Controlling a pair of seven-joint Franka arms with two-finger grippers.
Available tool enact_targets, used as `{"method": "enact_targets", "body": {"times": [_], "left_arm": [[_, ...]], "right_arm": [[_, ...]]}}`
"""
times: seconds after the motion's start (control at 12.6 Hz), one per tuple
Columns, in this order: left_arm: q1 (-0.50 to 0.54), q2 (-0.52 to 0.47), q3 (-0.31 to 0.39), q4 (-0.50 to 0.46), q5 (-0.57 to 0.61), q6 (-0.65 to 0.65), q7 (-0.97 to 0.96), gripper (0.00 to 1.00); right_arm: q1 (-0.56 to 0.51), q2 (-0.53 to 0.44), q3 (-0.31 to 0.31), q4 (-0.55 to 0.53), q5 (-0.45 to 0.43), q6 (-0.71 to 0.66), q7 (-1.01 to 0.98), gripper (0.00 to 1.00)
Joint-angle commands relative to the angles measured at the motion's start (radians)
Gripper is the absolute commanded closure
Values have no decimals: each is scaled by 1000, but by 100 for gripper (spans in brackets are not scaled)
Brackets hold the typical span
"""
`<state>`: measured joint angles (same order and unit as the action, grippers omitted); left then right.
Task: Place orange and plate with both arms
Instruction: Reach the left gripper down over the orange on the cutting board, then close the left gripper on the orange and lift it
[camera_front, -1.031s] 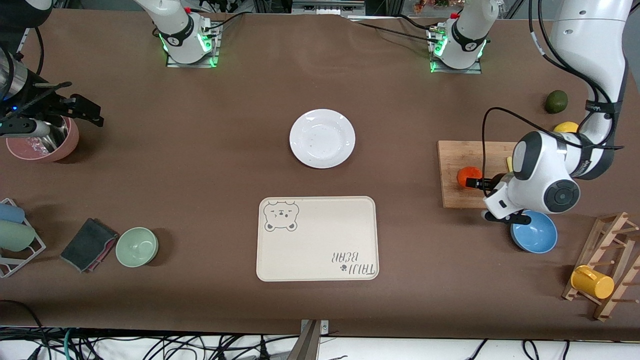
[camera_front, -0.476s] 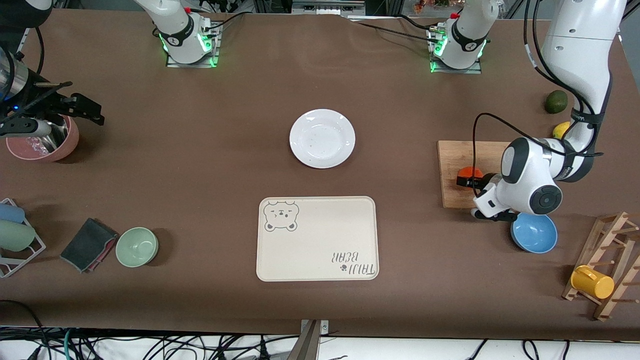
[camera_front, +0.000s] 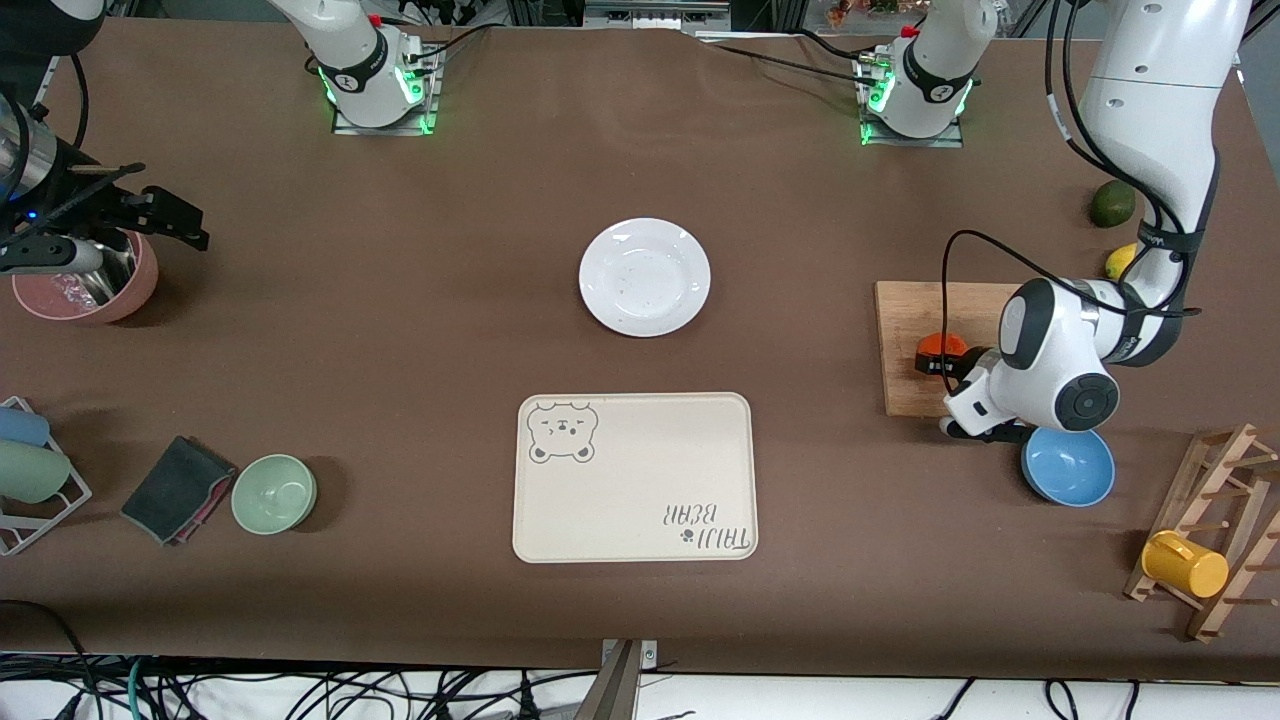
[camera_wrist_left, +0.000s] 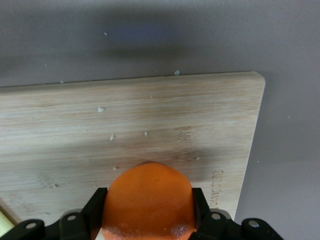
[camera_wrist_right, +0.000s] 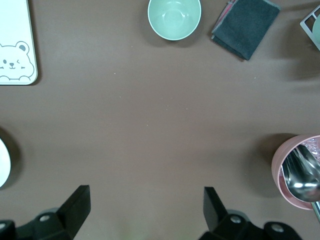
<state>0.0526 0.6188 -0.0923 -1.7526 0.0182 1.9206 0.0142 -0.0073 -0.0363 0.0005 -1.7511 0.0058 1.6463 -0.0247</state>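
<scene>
Since a second ago we have swung our left arm in toward the cutting board (camera_front: 915, 345) and closed the left gripper (camera_front: 947, 364) on the orange (camera_front: 939, 346); nothing else on the table has shifted. Going across the front view, our right gripper (camera_front: 165, 220) waits over the pink bowl (camera_front: 85, 295) near the table edge at the right arm's end, its fingers (camera_wrist_right: 75, 202) spread wide and empty. The plate (camera_front: 645, 277) sits untouched mid-table, with the bear-print tray (camera_front: 634, 477) nearer the front camera than it. At the left arm's end, the orange rests on the board beside its edge toward the plate. In the left wrist view both black fingers (camera_wrist_left: 95, 205) press against its sides, so we judge the grasp made but the fruit not yet lifted. We take this as the pick-up step for the orange. Next we need a straight lift clear of the board, then a carry toward the tray, while our right arm has to come in for the plate's rim.
</scene>
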Motion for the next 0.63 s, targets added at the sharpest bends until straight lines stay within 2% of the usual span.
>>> {"method": "enact_targets", "body": {"times": [0.0,0.08,0.24,0.56], "left_arm": [[3,-7,-1,7,-20,-3,-7,96],[4,-14,-1,15,-23,-11,-32,100],[-25,-43,-20,19,-43,-73,-141,100],[-31,-48,-171,19,-130,-97,-305,100]], "right_arm": [[6,-7,-7,2,11,-11,-14,0],[6,-7,-7,2,11,-11,-12,0],[6,-7,-7,2,11,-11,-15,0],[6,-7,-7,2,11,-11,-14,0]]}}
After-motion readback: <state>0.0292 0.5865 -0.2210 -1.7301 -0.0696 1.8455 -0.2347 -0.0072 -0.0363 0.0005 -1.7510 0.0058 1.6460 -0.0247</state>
